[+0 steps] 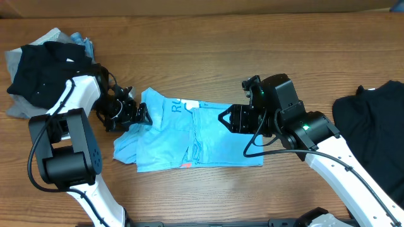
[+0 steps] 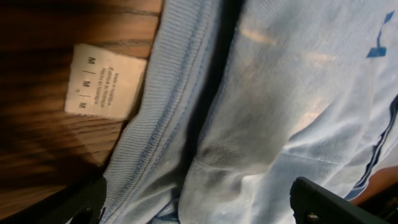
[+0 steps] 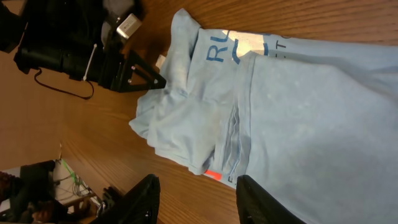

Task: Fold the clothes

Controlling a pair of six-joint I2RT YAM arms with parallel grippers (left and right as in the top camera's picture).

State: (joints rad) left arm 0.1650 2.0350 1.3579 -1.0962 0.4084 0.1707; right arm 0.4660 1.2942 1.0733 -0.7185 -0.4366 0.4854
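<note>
Partly folded, rumpled light blue T-shirt (image 1: 189, 135) at the centre of the table (image 1: 208, 38). At its 9 o'clock edge, beside the collar label (image 2: 102, 81), the left gripper (image 1: 146, 115) has its fingers spread wide, released. Over the shirt's 2 o'clock part, the right gripper (image 1: 222, 118) has its fingers parted, grasping nothing. A dark pile (image 1: 38, 72) lies at 10 o'clock and a black garment (image 1: 372, 132) at 3 o'clock.

Just ahead of my left gripper (image 1: 146, 115) the bunched T-shirt (image 1: 208, 142) fills the way, with my right gripper (image 1: 222, 118) facing it across the fold. Open table (image 1: 189, 50) lies to either side of both. A black pile (image 1: 38, 79) sits behind the left one, and a black garment (image 1: 372, 132) well behind the right.
</note>
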